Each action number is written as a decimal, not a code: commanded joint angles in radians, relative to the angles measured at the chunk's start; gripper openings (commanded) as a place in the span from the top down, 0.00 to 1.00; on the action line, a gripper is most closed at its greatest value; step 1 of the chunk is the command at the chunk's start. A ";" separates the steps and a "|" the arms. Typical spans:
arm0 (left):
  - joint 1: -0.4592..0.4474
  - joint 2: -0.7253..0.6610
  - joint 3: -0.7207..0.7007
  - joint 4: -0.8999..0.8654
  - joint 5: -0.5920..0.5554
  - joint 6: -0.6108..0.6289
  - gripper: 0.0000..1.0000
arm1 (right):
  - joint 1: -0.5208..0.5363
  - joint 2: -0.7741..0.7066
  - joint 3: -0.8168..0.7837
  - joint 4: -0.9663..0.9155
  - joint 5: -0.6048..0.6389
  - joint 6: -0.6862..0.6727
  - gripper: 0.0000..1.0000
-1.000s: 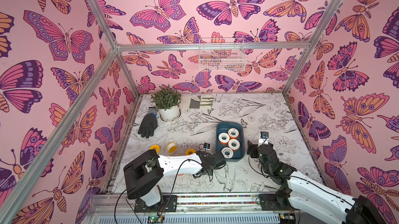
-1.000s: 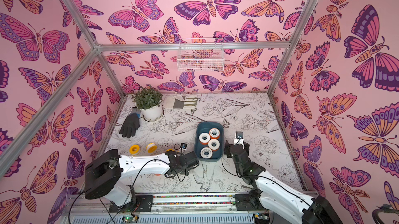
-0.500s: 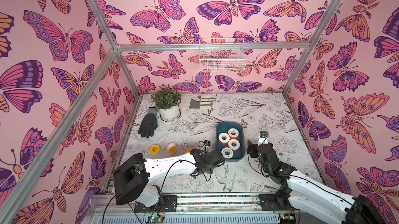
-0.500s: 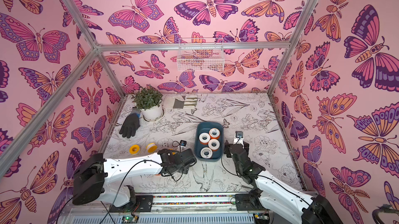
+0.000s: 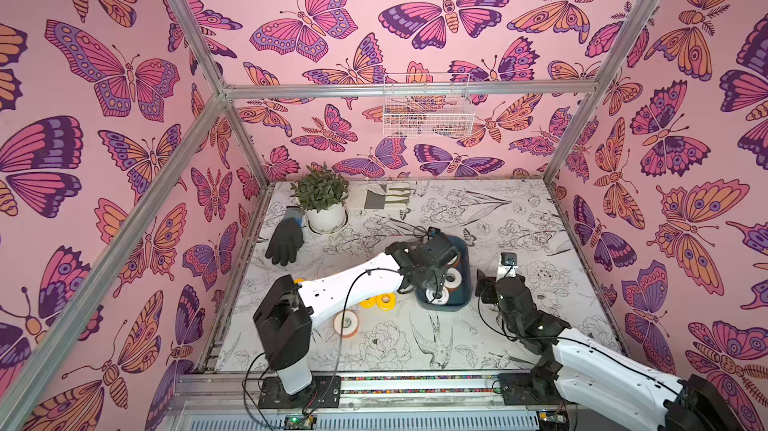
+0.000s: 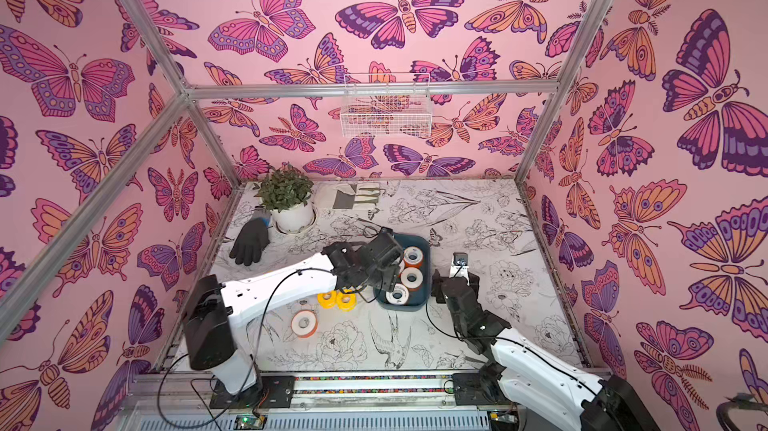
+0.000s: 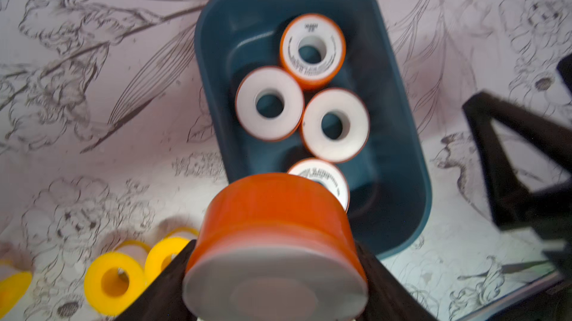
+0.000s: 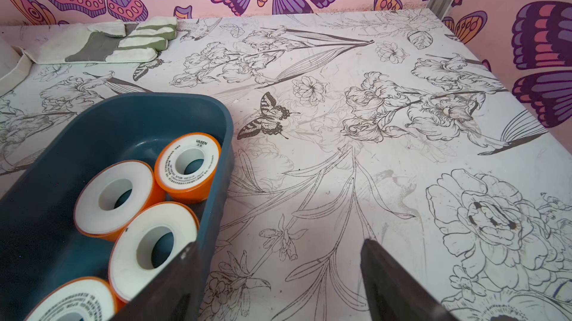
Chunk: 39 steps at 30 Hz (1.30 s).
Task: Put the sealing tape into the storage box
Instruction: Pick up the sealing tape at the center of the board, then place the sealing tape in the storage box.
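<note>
**A:** What is different in the top views?

**B:** In both top views the left gripper [image 5: 430, 277] is no longer low at the front of the table [image 5: 519, 346]. It now hangs over the near left edge of the box [image 5: 467, 279]. The right gripper [image 5: 486, 284] is in the same place as before, just beside the box on its right. Left of the box, one orange roll [image 5: 345, 324] and the yellow rolls [image 5: 385, 300] lie on the table.

**A:** And the left wrist camera?

**B:** There the jaws of the left gripper [image 7: 275, 285] press on the two sides of the held roll [image 7: 272, 217], an orange one. It is above the near end of the box [image 7: 402, 118] and not yet inside. Four rolls in the box [image 7: 269, 103] already lie flat, close together.

**A:** The right wrist camera?

**B:** The jaws of the right gripper [image 8: 278, 279] stand wide, with nothing between them. One finger [image 8: 173, 273] is close to the box wall [image 8: 213, 211]; if it touches, one cannot tell.

**A:** So what does this mean for the task?

**B:** The carrying seems almost finished, and probably only lowering and letting go remain. The near end of the box looks free enough for one more roll. The rolls on the table must follow after.
</note>
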 commanded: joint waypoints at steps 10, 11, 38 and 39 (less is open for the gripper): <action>0.081 0.426 0.492 -0.131 0.206 0.117 0.40 | -0.004 0.020 0.038 -0.020 0.028 0.015 0.17; 0.086 0.450 0.513 -0.134 0.217 0.121 0.40 | -0.004 0.026 0.042 -0.020 0.027 0.016 0.17; 0.159 0.634 0.689 -0.155 0.271 0.122 0.39 | -0.004 0.045 0.052 -0.024 0.022 0.011 0.17; 0.160 0.636 0.689 -0.156 0.274 0.122 0.39 | -0.005 0.046 0.052 -0.025 0.021 0.011 0.17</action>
